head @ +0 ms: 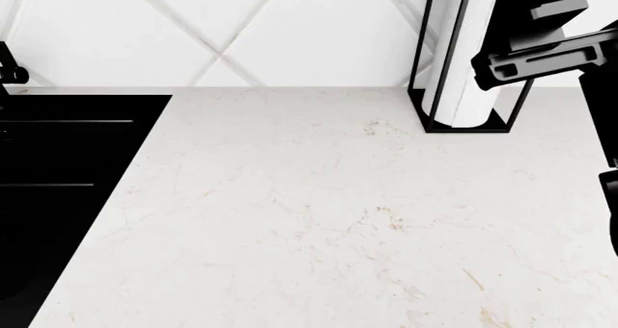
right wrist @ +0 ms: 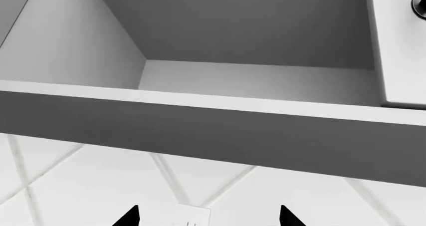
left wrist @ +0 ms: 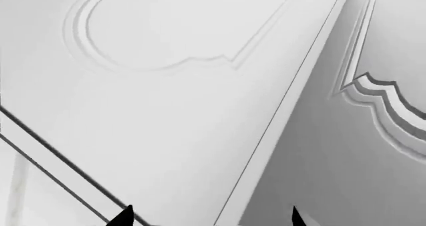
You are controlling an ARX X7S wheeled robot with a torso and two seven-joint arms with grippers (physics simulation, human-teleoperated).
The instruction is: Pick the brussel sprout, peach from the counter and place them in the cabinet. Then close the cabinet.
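My right gripper (right wrist: 207, 217) hung spread and empty below the open cabinet (right wrist: 199, 121); the left gripper (left wrist: 209, 217), spread too, faced its door (left wrist: 166, 111).

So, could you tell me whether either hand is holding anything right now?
Nothing: the left hand and right hand both show parted, empty fingertips.
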